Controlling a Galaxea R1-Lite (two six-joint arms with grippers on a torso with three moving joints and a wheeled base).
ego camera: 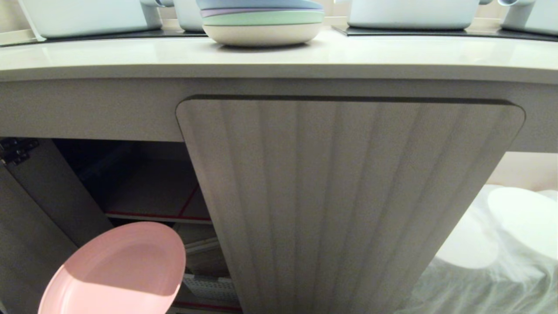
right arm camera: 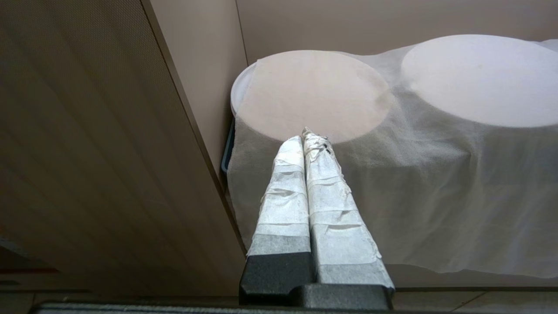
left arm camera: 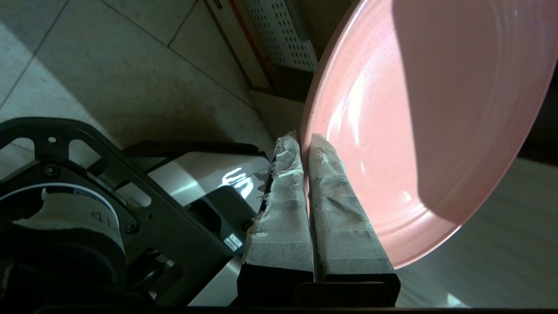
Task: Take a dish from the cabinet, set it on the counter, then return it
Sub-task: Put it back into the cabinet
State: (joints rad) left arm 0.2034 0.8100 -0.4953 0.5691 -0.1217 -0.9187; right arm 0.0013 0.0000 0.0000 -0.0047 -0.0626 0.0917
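My left gripper [left arm camera: 305, 139] is clamped on the rim of the pink dish [ego camera: 117, 270], taped fingers [left arm camera: 283, 205] pinching its edge. The dish is tilted, held in the air before the cabinet's [ego camera: 348, 205] open left compartment, below the counter [ego camera: 279, 54]. My right gripper [right arm camera: 307, 137] is closed on nothing, beside the fluted door near cloth-covered round containers [right arm camera: 314, 93].

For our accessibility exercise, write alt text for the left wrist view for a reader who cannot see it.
The left gripper, its taped fingers pinched shut on the rim, holds a pink plate tilted above a tiled floor. Part of the robot's dark base shows beside it.
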